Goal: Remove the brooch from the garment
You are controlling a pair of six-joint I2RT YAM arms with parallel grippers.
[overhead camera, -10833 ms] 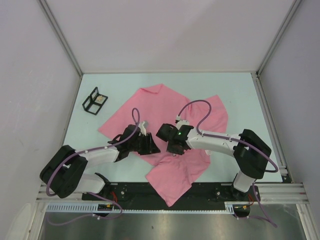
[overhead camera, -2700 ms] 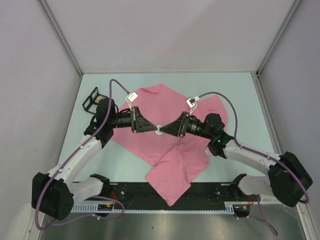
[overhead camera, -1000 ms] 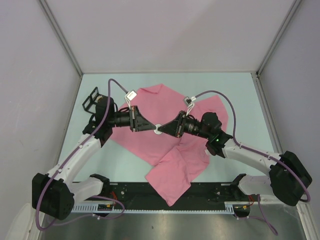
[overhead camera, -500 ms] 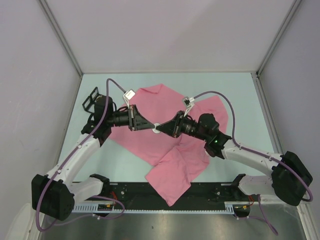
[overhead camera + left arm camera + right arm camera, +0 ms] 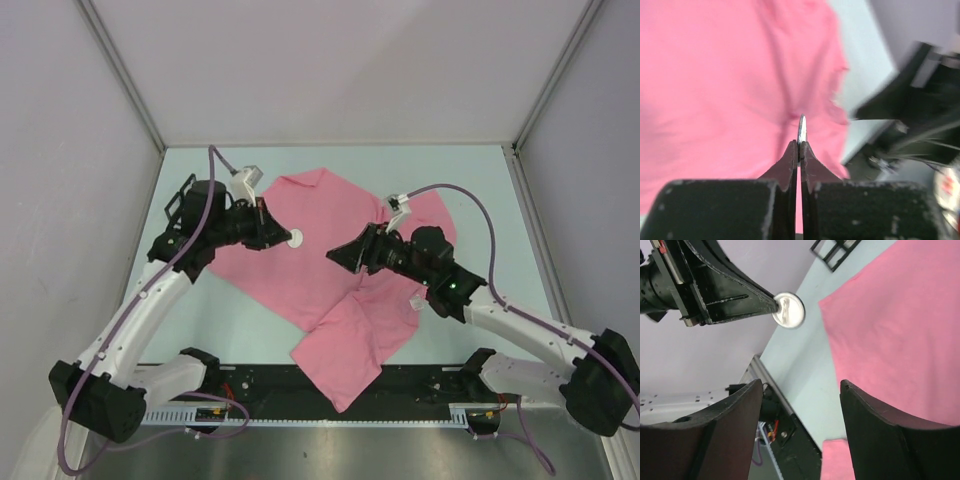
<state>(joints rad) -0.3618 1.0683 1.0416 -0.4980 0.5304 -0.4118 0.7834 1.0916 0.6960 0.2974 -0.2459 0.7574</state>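
Pale blue-green table (image 5: pixel 480 190), walled on three sides. Pink T-shirt, the garment (image 5: pixel 330 290), lies spread and rumpled across its middle, the lower corner folded over itself toward the arm bases.

Left gripper (image 5: pixel 283 236) held up over the shirt's upper left edge, its fingers pressed together on the rim of the brooch (image 5: pixel 296 239). The left wrist view shows the pinch edge-on, with pink cloth behind.

Right gripper (image 5: pixel 335 258) over the middle of the shirt and pointing toward the left one, well apart from it. Its jaws stand wide and hold nothing.

Small black wire stand (image 5: pixel 178 197) at the far left of the table, partly hidden behind the left arm.

Brooch: a small round white disc. In the right wrist view it shows against bare table, off the cloth.
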